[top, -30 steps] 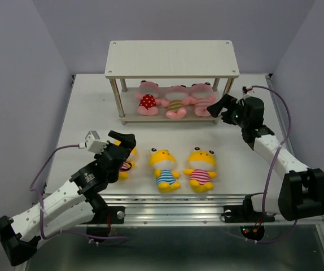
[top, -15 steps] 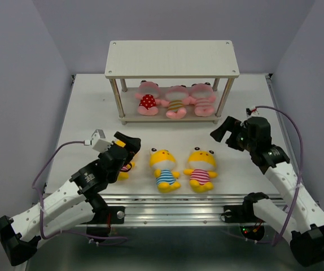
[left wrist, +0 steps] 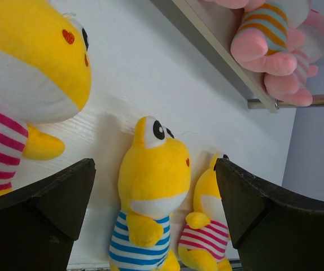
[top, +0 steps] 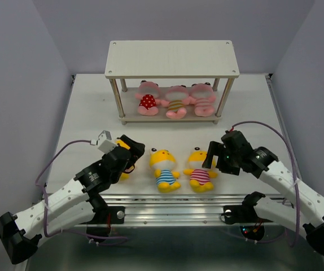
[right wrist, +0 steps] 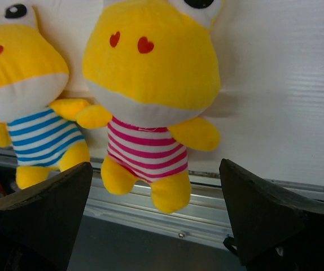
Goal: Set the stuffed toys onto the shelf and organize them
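Gaping wide, the left gripper (left wrist: 153, 169) holds nothing. In its wrist view the two dark fingers (left wrist: 43, 217) frame the blue-striped yellow toy (left wrist: 150, 192), which lies on its back on the white table (left wrist: 150, 73), in line with the gap but beyond the fingertips. Outside the finger at the left of that view lies the first pink-striped yellow toy (left wrist: 21, 84), closest to the camera and only partly in frame; whether a finger touches it I cannot tell. Just inside the opposite finger, past the blue-striped one, the second pink-striped yellow toy (left wrist: 202, 226) shows. Farther ahead of the fingertips stands the shelf (left wrist: 218, 53), with pink plush feet hanging over the edge of its lower board.

The right gripper (right wrist: 154, 166) is likewise spread wide and empty. The second pink-striped yellow toy sits centred in the gap between its fingers (right wrist: 263, 214), ahead of the tips, its feet at the metal rail (right wrist: 207, 228) along the table's near edge. The blue-striped toy lies just beside it, toward the finger at the left of that view.

From above, the three yellow toys form a row on the table, well apart from the shelf. On the lower board, side by side, lie the red-dotted pink toy (top: 147, 101), the brown-striped pink toy (top: 176, 105) and the pink-striped pink toy (top: 202, 100).
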You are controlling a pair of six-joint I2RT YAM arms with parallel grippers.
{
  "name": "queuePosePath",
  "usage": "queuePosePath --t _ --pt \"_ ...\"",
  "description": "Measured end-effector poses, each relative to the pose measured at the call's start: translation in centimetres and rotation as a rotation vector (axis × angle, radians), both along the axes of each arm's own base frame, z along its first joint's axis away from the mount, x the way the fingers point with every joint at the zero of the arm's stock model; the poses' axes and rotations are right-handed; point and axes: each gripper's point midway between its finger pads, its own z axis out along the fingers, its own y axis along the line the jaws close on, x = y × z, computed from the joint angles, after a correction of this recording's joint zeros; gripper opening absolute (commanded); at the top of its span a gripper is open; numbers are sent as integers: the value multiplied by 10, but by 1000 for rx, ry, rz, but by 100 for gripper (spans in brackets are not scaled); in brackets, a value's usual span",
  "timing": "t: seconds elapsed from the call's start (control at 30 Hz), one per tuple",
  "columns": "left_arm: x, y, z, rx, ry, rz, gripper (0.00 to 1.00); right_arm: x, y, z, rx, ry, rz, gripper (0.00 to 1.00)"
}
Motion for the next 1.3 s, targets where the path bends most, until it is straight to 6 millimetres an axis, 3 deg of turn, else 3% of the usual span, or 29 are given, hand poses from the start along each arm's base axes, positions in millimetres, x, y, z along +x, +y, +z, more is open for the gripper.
queuePosePath --t 0.3,0.5,0.83,1.07,1.17,1.3 --pt "-1 1 -2 -6 1 1 99 -25 42 -15 -169 35 92 100" --pt "-3 3 -9 -1 11 4 99 -42 48 -32 -266 56 91 100" --pt "-4 4 -13 -4 13 6 99 -42 54 -36 -252 52 42 100" --pt "-4 4 -12 -8 11 6 99 -29 59 -45 -262 10 9 100" --pt "-4 4 -12 -10 8 6 99 -24 58 -55 -303 6 -9 91" --pt "-4 5 -8 -23 -1 9 99 -22 55 -68 -360 20 -16 57"
